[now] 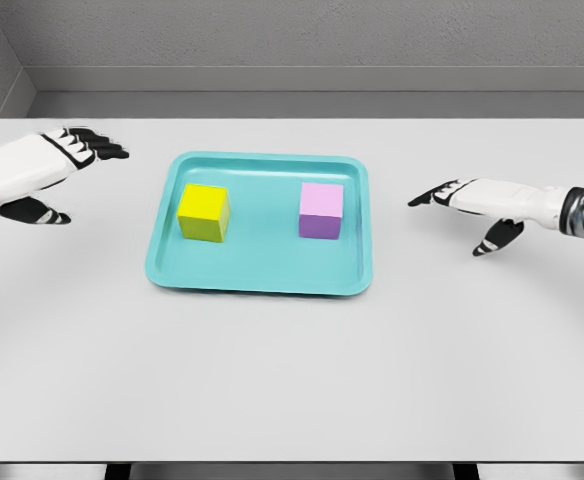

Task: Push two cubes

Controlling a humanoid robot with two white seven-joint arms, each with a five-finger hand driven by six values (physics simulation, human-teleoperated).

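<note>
Item one: a white surface [292, 380], seen from the head camera, carrying a teal tray [262, 280] just above the middle of the view. Item two: a yellow cube [204, 213] in the tray's nine o'clock half, standing flat and clear of the rim. Item three: a pink-and-purple cube [321, 210] in the three o'clock half, also flat, well apart from the yellow one. Item four: the left hand [47, 165], out at ten o'clock from the tray, fingers [97, 143] stretched forward and loosely spread, thumb hanging below, nothing held. Item five: the right hand [472, 203], at three o'clock from the tray, fingers extended toward the pink-and-purple cube, thumb dropped, nothing held — both hands are apart from the tray and from either cube. Condition of the task: not begun, by the look of it, since each cube sits untouched with a hand facing it from outside. Risks noted: the raised rim lies between each hand and its cube, so a low sweep would likely catch the edge and shove the whole tray instead of the cube; a push landing high on a face could tip a cube over; an off-centre contact could spin it aside — and two inward pushes together might drive the cubes into each other.
</note>
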